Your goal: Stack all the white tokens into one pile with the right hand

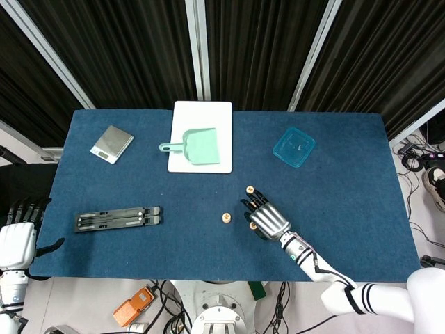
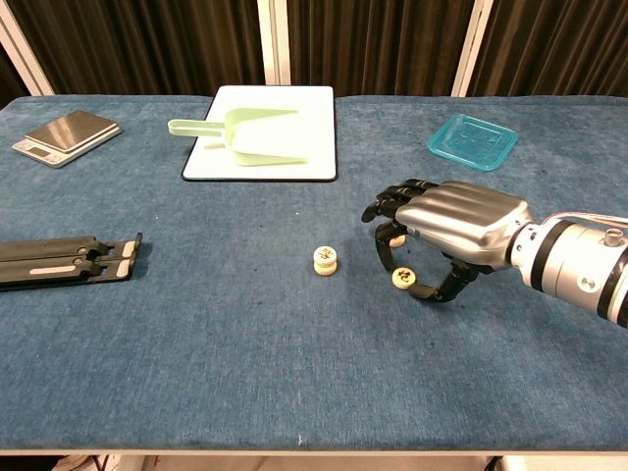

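Observation:
A short stack of white tokens stands mid-table, and it shows in the head view as the stack. A single white token lies to its right, between the thumb and the curled fingers of my right hand; I cannot tell whether they touch it. Another token peeks out under the fingers. A further token lies just beyond the fingertips of the right hand. My left hand hangs off the table's near-left corner, fingers apart and holding nothing.
A white board carrying a green scoop lies at the back centre. A teal lid sits at the back right, a small scale at the back left, and a black folded stand at the left.

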Tool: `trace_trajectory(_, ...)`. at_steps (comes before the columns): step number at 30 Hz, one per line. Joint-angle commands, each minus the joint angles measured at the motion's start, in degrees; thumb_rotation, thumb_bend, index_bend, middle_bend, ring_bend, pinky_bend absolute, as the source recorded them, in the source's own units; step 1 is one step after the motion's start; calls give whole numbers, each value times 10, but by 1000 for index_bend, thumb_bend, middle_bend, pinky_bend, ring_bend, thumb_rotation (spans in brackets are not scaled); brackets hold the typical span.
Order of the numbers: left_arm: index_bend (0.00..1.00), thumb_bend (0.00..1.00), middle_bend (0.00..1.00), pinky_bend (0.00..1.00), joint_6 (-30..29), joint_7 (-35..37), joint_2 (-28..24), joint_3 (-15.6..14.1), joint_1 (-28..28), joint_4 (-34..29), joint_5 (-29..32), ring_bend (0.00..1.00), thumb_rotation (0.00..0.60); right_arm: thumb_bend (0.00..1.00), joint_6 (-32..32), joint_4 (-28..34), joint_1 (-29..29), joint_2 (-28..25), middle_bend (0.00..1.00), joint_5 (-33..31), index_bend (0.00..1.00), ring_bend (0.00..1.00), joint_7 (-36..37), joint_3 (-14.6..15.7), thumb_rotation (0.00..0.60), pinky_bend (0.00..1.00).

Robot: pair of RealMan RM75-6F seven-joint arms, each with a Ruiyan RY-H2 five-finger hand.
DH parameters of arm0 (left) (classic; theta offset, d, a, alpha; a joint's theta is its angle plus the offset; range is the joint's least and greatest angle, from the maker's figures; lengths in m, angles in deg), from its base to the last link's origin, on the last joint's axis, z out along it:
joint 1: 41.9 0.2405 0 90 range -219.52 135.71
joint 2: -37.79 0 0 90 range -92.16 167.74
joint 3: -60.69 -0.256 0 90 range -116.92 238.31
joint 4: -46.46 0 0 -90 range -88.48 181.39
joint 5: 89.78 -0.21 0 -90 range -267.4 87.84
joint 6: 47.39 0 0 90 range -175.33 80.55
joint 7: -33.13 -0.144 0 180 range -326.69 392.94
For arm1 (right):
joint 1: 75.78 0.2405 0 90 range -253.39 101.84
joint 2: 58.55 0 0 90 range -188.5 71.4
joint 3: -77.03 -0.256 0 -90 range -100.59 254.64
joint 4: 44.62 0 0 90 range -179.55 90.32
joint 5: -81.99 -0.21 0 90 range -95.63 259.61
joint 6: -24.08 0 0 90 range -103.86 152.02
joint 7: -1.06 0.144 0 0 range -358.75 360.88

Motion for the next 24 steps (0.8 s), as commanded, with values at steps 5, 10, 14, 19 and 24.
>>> trace_trajectory(5,173,85,136,0,0,3,2,-1,1,4,1,73,600,462,2,7,3,-3,184,2,585,84,1,-9,600,82)
trace_trajectory(10,173,85,137,0,1,5,3,0,1,6,1,73,600,462,0,28,20,-7,184,-2,584,84,3,-38,600,82)
trace_trajectory(14,173,85,136,0,1,5,3,0,0,6,0,73,600,462,-20,34,42,0,184,-23,575,84,-9,-63,600,82)
trace_trajectory(19,173,85,136,0,4,4,3,0,-1,6,2,73,600,462,-44,25,64,21,184,-55,563,84,-35,-77,600,82)
trace_trajectory(24,173,85,136,0,5,5,3,0,0,8,3,73,600,462,-52,17,76,34,184,-73,551,84,-49,-79,600,82)
